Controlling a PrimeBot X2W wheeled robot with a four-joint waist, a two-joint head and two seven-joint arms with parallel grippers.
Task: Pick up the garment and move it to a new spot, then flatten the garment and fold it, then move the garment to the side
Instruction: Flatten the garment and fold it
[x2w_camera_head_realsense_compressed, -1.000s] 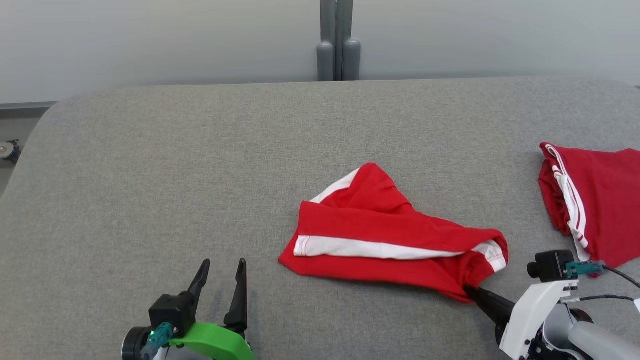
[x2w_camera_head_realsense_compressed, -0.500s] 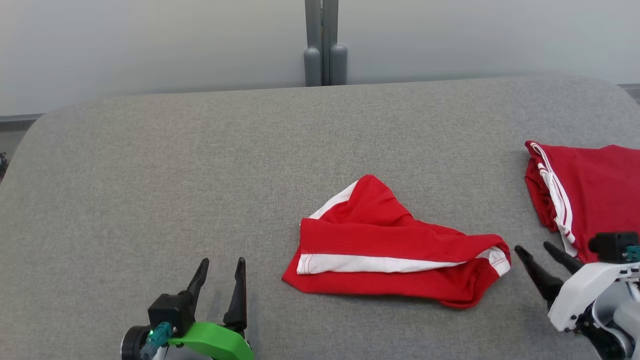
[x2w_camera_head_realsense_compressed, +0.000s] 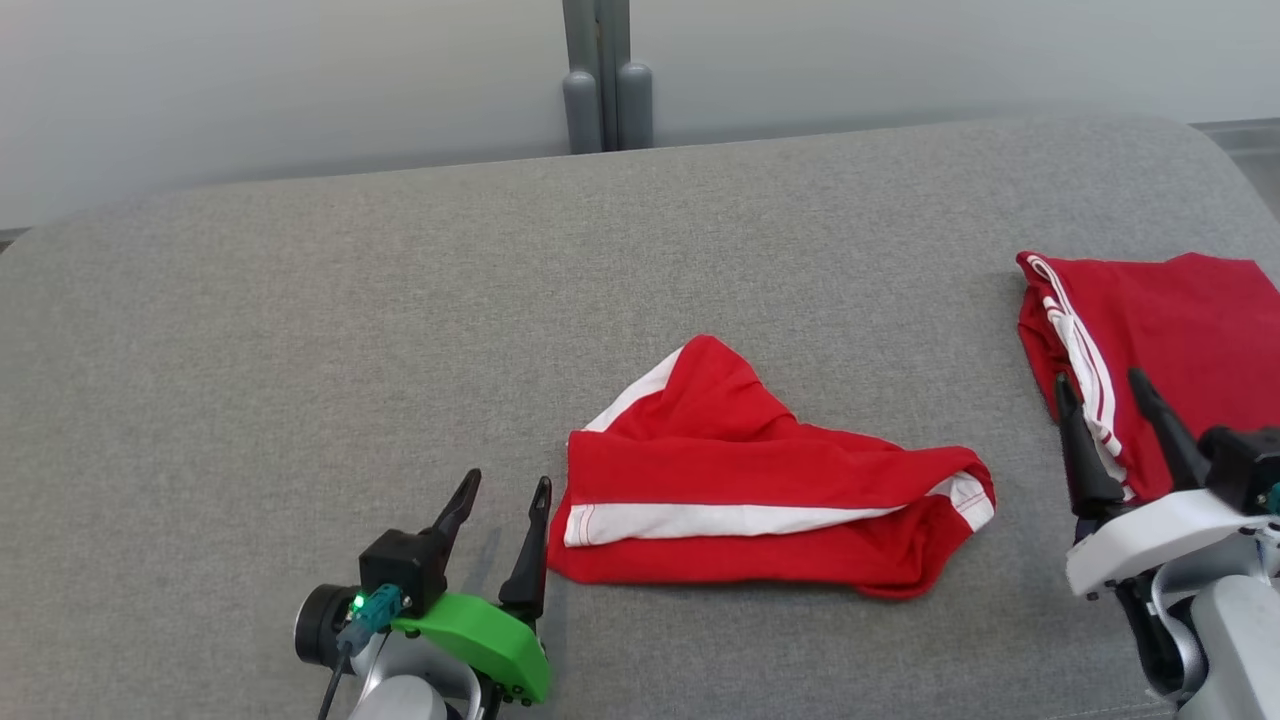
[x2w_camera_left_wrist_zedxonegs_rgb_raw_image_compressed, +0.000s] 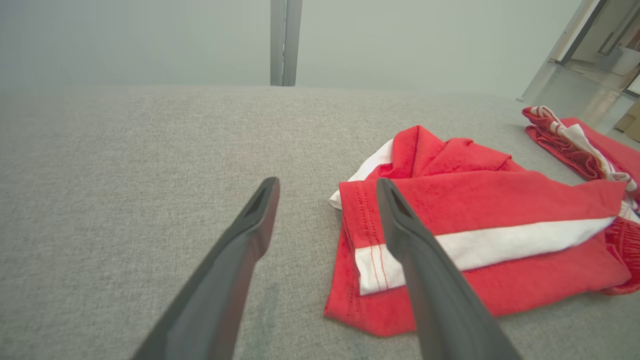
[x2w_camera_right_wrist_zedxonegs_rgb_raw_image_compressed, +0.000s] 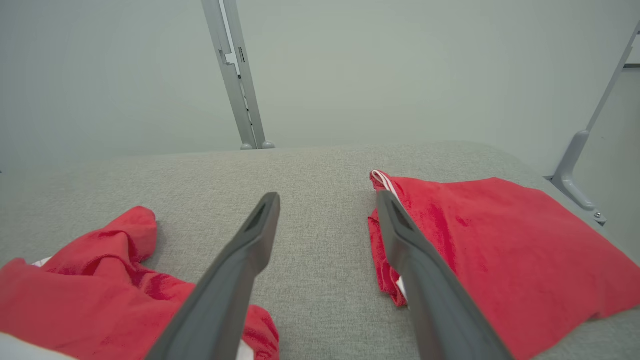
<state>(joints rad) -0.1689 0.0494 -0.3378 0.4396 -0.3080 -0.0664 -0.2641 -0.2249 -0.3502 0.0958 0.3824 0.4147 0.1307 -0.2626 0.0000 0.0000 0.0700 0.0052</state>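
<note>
The right gripper (x2w_camera_head_realsense_compressed: 1100, 385) now stands with its two dark fingers spread and nothing between them; a second ago it was pinched shut on the right-hand end of the garment (x2w_camera_head_realsense_compressed: 760, 470), and it has since let go and drawn off to the right, so that its fingers rise in front of the near edge of a second red garment (x2w_camera_head_realsense_compressed: 1180, 330) lying at the right of the grey padded surface (x2w_camera_head_realsense_compressed: 300, 330). The left gripper (x2w_camera_head_realsense_compressed: 506, 482) is also open and empty; it has come nearer than before, its tips just beside the garment's left hem. The garment itself rests loose on the surface between the two grippers, a rumpled red heap with a white stripe along its front, held by neither. The head camera has swung as well, so the whole scene sits differently in that view. The release suggests the move to a new spot is done; flattening looks next, and the bunched far fold will need spreading.
</note>
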